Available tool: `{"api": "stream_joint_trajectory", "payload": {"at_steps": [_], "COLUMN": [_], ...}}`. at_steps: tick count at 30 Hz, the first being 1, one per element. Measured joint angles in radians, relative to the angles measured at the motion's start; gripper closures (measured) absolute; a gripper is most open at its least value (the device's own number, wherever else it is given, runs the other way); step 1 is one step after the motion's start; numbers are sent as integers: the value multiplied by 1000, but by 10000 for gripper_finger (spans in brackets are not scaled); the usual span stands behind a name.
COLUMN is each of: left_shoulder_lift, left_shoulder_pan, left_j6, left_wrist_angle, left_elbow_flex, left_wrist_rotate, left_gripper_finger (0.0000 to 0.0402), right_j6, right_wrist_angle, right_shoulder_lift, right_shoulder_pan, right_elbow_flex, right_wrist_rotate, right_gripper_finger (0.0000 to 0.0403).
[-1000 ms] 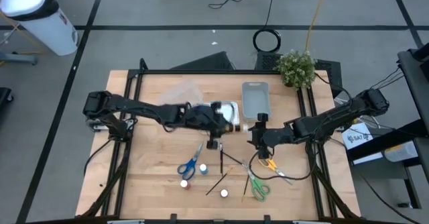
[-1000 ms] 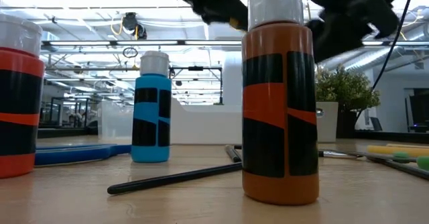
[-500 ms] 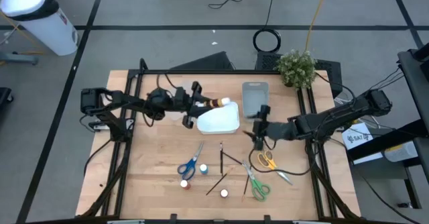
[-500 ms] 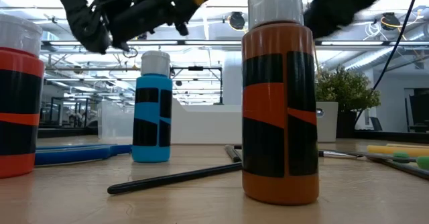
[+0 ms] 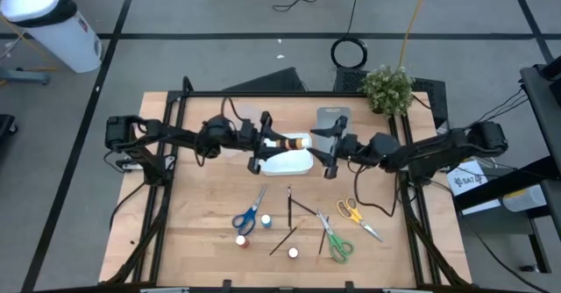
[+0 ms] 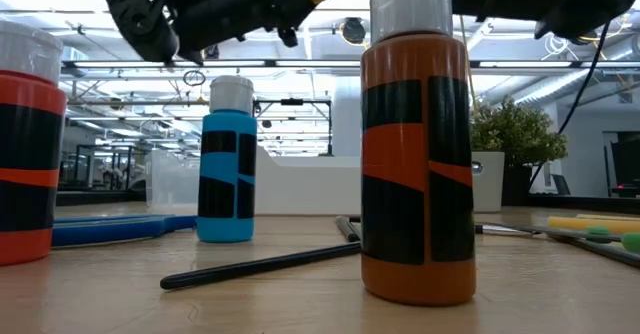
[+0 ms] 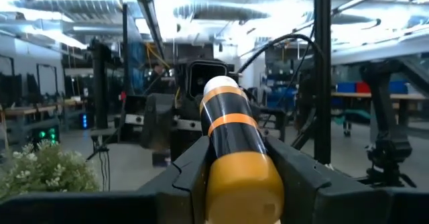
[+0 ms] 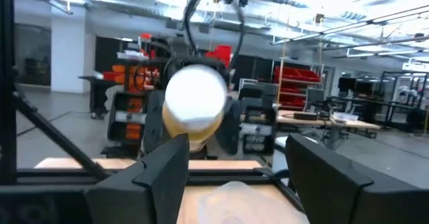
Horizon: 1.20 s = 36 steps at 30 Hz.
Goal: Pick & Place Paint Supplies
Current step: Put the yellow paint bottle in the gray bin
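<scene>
The left hand (image 5: 263, 141) grips a yellow-and-black, white-capped paint bottle (image 5: 289, 141) horizontally above the white tray (image 5: 289, 163), cap toward the open-fingered right hand (image 5: 330, 150), evidently for a handover.

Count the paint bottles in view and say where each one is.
4. One yellow bottle is held in the left gripper above the white tray. Three stand on the table: a red one, a blue one and an orange one. Others may be hidden under the arms.
</scene>
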Motion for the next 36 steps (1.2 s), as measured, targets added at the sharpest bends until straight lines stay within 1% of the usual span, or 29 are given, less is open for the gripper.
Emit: {"api": "stream_joint_trajectory", "payload": {"at_steps": [3, 5, 10, 13, 15, 21, 25, 28, 29, 30, 32, 34, 36], "left_shoulder_lift": [0, 0, 0, 0, 0, 0, -2, -2, -2, -1, -11, -27, -38], "left_shoulder_pan": [-17, -27, -31, -31, -31, -36, -39, -40, -39, -37, -30, -27, -23], "left_j6": [23, 40, 49, 45, 45, 42, 53, 35, 16, -8, -49, -57, -58], "left_wrist_angle": [-54, -83, -97, -97, -97, -96, -115, -136, -143, -148, -170, -174, -193], "left_elbow_flex": [21, 27, 31, 31, 31, 31, 31, 32, 32, 34, 30, 32, 32], "left_wrist_rotate": [-35, -58, -60, -57, -56, -38, -39, -47, -54, -62, -64, -68, -78], "left_gripper_finger": [275, 275, 275, 275, 275, 275, 275, 274, 263, 243, 191, 142, 100], "right_j6": [13, 19, 3, -5, -9, -11, -15, -15, -15, -15, -28, -29, -14], "right_wrist_angle": [51, 61, 57, 56, 57, 60, 48, -26, -71, -130, -246, -360, -439], "right_shoulder_lift": [15, 14, 14, 14, 14, 14, 11, -26, -48, -80, -148, -223, -280], "right_shoulder_pan": [6, 14, 36, 39, 39, 39, 40, 40, 40, 40, 40, 40, 40], "right_elbow_flex": [0, 0, 0, 0, 0, 0, 0, 0, 0, 1, 3, 19, 20], "right_wrist_rotate": [-80, -113, -111, -109, -107, -107, -107, -103, -95, -81, -47, -14, -1], "right_gripper_finger": [172, 172, 182, 200, 220, 297, 297, 297, 297, 297, 297, 297, 297]}}
